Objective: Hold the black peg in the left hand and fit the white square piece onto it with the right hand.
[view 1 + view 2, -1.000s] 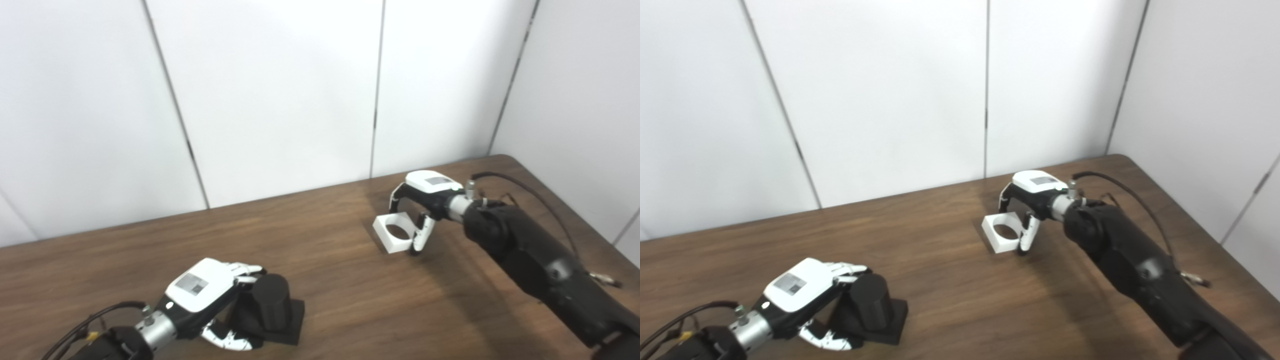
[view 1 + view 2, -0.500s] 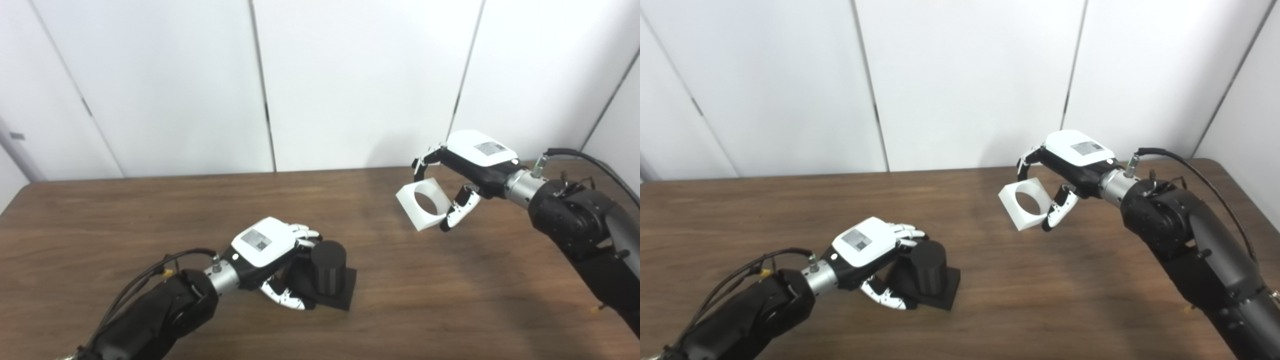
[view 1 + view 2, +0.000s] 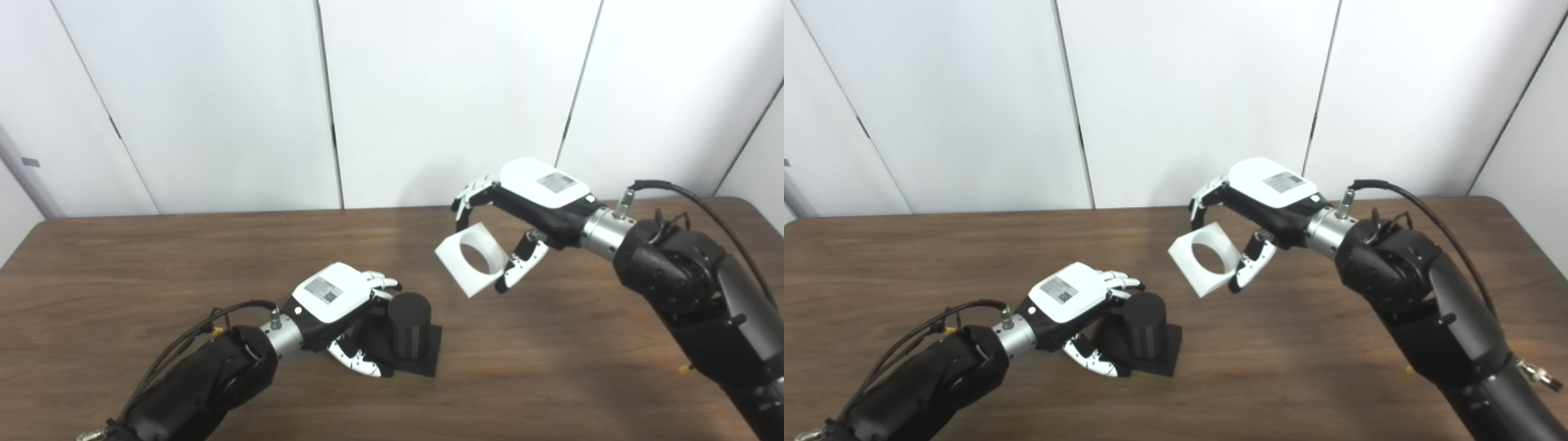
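Carrying the white square piece pinched in the right robot hand, off the counter, hole tilted. Sitting at eight o'clock from it: upright black peg, left robot hand closing around its base.

Bright, even overhead light; soft shadows on the table; slightly soft focus.

at lower centre the left hand wraps the black peg, upright on its square base on the wooden table. right of centre, the right hand holds the white square piece tilted in the air.
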### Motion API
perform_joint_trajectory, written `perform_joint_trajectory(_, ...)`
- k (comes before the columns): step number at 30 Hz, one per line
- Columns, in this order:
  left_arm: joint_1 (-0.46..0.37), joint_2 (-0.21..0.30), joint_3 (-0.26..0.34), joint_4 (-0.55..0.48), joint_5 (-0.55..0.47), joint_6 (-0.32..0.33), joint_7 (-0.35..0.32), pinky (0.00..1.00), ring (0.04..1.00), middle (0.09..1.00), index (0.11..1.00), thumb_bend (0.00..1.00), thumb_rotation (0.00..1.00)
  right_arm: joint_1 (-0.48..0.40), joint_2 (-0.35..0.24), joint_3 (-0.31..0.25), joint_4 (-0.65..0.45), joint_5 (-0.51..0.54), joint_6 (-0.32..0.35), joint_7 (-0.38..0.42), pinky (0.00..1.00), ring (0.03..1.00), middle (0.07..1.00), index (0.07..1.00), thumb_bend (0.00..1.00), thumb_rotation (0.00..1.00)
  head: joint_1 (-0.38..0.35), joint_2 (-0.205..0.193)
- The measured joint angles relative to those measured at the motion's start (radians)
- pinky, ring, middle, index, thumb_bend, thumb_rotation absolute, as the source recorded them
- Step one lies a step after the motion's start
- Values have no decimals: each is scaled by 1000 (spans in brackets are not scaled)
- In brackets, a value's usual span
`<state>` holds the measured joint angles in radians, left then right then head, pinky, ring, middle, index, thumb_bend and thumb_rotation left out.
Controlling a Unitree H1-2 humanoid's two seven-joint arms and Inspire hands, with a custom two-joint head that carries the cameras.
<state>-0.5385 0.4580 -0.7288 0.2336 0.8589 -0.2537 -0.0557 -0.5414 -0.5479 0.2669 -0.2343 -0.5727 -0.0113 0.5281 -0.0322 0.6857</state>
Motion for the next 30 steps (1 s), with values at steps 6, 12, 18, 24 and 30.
perform_joint_trajectory(6,0,-2,0,0,1,2,-1,712,856,872,568,919,233,0,56,15,0,0,1,18,746,815,758,478,520,135,8,3)
perform_joint_trajectory(12,0,-4,2,-2,3,5,-6,721,861,874,570,918,226,0,84,34,2,-3,-1,21,735,812,761,478,520,136,12,8)
perform_joint_trajectory(18,-2,-6,4,-3,3,6,-16,723,864,881,574,912,234,-4,85,61,22,-5,-1,26,740,814,760,478,519,136,14,8)
perform_joint_trajectory(24,-2,-9,4,-3,3,7,-19,723,863,877,573,911,233,-21,87,79,36,-5,-24,29,739,806,753,477,519,135,26,8)
perform_joint_trajectory(30,-1,-10,5,-14,3,17,-34,732,870,885,578,905,235,-21,87,96,72,-3,-43,33,745,801,747,477,520,134,29,11)
